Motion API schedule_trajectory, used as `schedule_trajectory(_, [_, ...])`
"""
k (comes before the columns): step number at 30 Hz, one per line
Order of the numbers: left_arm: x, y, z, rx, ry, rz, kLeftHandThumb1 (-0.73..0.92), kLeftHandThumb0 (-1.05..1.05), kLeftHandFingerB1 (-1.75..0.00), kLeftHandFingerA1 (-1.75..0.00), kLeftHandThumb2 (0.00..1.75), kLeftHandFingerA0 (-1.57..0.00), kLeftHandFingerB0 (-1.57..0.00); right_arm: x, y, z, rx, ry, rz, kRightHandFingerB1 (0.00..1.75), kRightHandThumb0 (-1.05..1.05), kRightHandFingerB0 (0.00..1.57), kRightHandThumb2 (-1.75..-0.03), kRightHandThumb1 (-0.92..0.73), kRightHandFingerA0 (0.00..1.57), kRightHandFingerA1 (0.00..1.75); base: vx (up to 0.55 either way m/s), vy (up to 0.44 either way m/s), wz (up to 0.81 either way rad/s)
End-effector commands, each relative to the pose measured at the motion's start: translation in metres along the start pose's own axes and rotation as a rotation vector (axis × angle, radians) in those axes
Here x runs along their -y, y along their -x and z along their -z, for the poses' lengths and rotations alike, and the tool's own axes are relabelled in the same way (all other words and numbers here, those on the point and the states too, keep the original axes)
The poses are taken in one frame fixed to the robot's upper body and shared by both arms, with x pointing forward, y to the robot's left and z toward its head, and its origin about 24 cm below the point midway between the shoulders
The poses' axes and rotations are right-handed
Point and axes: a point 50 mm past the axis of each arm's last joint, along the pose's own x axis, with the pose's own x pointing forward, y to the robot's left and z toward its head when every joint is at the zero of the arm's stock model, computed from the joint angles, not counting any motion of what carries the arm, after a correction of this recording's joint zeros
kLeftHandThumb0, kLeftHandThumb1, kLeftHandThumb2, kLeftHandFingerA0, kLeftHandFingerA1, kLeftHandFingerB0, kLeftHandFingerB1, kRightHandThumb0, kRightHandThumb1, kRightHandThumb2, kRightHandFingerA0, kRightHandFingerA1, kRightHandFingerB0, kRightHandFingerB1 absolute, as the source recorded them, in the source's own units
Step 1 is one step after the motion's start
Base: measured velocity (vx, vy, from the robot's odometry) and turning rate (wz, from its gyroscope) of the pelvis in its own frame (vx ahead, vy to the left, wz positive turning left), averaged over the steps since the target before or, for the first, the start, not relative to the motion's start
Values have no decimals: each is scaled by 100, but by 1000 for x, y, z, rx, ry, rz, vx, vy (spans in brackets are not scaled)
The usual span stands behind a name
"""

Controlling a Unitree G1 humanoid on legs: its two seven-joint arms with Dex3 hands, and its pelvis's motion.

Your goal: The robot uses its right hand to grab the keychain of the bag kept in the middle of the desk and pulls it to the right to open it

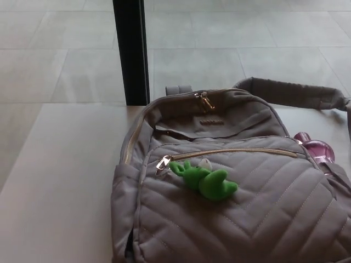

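No robot hand is shown in the head view, so the state of the fingers cannot be told, and no place can be given relative to them. A grey quilted bag (230,186) is seen lying on the pale desk (60,186), filling the lower right of the picture. A green plush keychain (205,179) is clipped to the metal zipper pull (163,163) at the left end of the front pocket's zip, which is seen closed. A second zipper pull (204,100) is seen at the bag's top. A strap (290,93) is laid out to the right, and a purple object (317,149) is partly hidden beside the bag. A black post (131,49) stands behind the desk.
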Motion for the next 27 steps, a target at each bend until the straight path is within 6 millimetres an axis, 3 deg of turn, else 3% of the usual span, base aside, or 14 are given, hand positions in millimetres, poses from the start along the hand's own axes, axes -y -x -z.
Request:
schedule_trajectory(1, [-9, 2, -5, 48, 48, 19, 51, -48, -49, -59, 80, -46, -32, 31, -5, -26, 112, -85, 151, 46, -76, 39, -61, -69, 60, 91, 0, 0, 0])
schedule_trajectory(3, [-8, 1, -4, 40, 68, 23, 51, -48, -49, -59, 80, -46, -32, 45, -9, -43, 159, -236, 186, 45, -73, 32, -62, -70, 79, 120, 0, 0, 0])
schedule_trajectory(4, [-8, 1, -5, 43, 74, 26, 51, -48, -49, -59, 81, -46, -32, 50, -10, -55, 184, -250, 212, 45, -74, 29, -61, -72, 35, 98, 0, 0, 0])
schedule_trajectory(8, [-7, 1, -4, 43, 68, 19, 50, -49, -49, -60, 81, -47, -32, 68, -12, -95, 295, -296, 283, 43, -79, 30, -62, -72, 43, 79, 0, 0, 0])
schedule_trajectory(9, [-7, 1, -5, 47, 63, 23, 51, -48, -49, -61, 81, -47, -31, 78, -9, -124, 416, -391, 295, 51, -75, 24, -93, -52, 51, 77, 0, 0, 0])
schedule_trajectory(12, [-8, 1, -7, 53, 45, 30, 51, -49, -50, -62, 83, -47, -31, 89, 11, -177, 633, -483, 290, 49, -82, 33, -59, -61, 67, 82, 0, 0, 0])
schedule_trajectory(15, [-7, 1, -10, 75, 19, 28, 64, -44, -39, -54, 58, -54, -38, 92, 38, -217, 800, -527, 263, 54, -86, 34, -59, -61, 64, 81, 0, 0, 0])
schedule_trajectory(16, [-7, 1, -11, 76, 17, 32, 52, -51, -51, -61, 84, -47, -31, 91, 51, -237, 864, -530, 257, 54, -88, 40, -58, -60, 62, 75, 0, 0, 0])
schedule_trajectory(18, [-7, 1, -10, 65, 29, 36, 64, -45, -38, -53, 58, -54, -37, 85, 71, -266, 983, -518, 258, 42, -83, 42, -59, -59, 66, 61, 0, 0, 0])
schedule_trajectory(19, [-7, 1, -10, 62, 25, 41, 65, -44, -38, -51, 58, -51, -35, 79, 81, -275, 1018, -495, 248, 44, -88, 36, -90, -52, 59, 62, 0, 0, 0])
schedule_trajectory(20, [-6, 1, -10, 59, 35, 42, 51, -49, -50, -61, 82, -48, -32, 73, 91, -287, 1063, -471, 219, 46, -69, 32, -87, -48, 51, 60, 0, 0, 0])
schedule_trajectory(24, [-2, 0, -11, 75, 66, 53, 51, -50, -51, -62, 83, -47, -33, 48, 127, -327, 1201, -446, 61, 34, -58, 30, -58, -59, 51, 52, 0, 0, 0])
schedule_trajectory(25, [-1, -1, -13, 78, 67, 58, 62, -46, -41, -60, 57, -56, -38, 36, 140, -340, 1259, -442, -6, 35, -65, 30, -58, -60, 48, 55, 0, 0, 0])
schedule_trajectory(27, [-2, 0, -12, 75, 57, 61, 50, -50, -51, -64, 83, -50, -30, 21, 153, -350, 1307, -413, -105, 34, -69, 30, -59, -61, 44, 54, 0, 0, 0])
